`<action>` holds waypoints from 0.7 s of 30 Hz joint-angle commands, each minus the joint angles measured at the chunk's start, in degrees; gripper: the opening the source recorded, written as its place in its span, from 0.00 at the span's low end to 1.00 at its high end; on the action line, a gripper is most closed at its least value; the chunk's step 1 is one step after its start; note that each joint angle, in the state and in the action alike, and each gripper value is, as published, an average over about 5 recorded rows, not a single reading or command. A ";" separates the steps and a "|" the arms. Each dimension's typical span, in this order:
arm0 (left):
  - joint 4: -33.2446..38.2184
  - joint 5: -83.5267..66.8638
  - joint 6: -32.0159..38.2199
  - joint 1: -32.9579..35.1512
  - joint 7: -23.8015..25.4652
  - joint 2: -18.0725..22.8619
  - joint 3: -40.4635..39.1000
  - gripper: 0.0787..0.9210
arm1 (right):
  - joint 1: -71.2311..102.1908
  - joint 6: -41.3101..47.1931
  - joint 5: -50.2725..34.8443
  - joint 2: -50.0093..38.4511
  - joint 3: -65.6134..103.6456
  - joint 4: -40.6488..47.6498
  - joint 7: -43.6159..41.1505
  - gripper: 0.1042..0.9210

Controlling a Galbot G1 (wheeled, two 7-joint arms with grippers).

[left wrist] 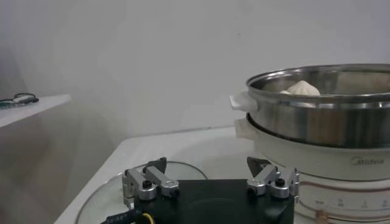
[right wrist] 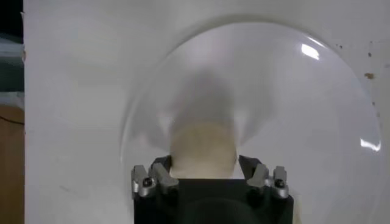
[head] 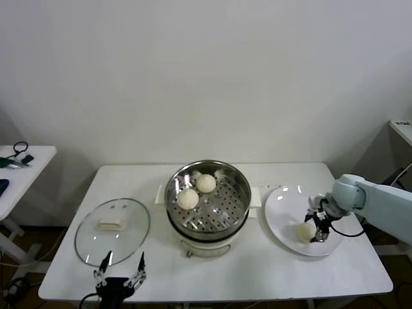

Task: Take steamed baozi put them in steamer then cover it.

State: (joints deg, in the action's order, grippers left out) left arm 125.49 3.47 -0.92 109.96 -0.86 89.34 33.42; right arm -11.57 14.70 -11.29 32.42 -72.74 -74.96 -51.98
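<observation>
Stainless steamer (head: 208,201) at counter (head: 270,264) centre holding two baozi (head: 188,199), glass cover (head: 112,230) at nine o'clock, third baozi (head: 306,231) on white plate (head: 283,212) at three o'clock, right hand (head: 317,232) straddling it, grip unclear, left hand (head: 120,269) wide, idle at seven o'clock.

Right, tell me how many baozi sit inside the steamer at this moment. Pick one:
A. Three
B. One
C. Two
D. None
C. The head view shows two baozi side by side on the perforated insert of the steamer, while a third baozi is on the white plate between the fingers of the right claw.
</observation>
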 commanded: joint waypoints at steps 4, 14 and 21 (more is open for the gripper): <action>0.21 0.18 0.07 0.12 -0.02 0.13 -0.16 0.88 | -2.95 -2.47 0.62 -0.32 -0.97 -1.23 -2.28 0.68; 0.83 1.06 0.20 0.55 -0.05 0.46 -0.72 0.88 | -40.48 -24.31 -4.18 7.81 -23.00 -3.28 -8.03 0.68; 1.33 1.74 0.12 1.03 0.05 0.23 -1.17 0.88 | -56.19 -37.96 -5.04 20.75 -20.87 -11.63 -9.68 0.68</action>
State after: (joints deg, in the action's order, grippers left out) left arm 126.74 5.02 -0.78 110.97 -0.82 89.67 32.41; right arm -41.91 -4.61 -14.34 39.98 -87.41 -79.10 -58.56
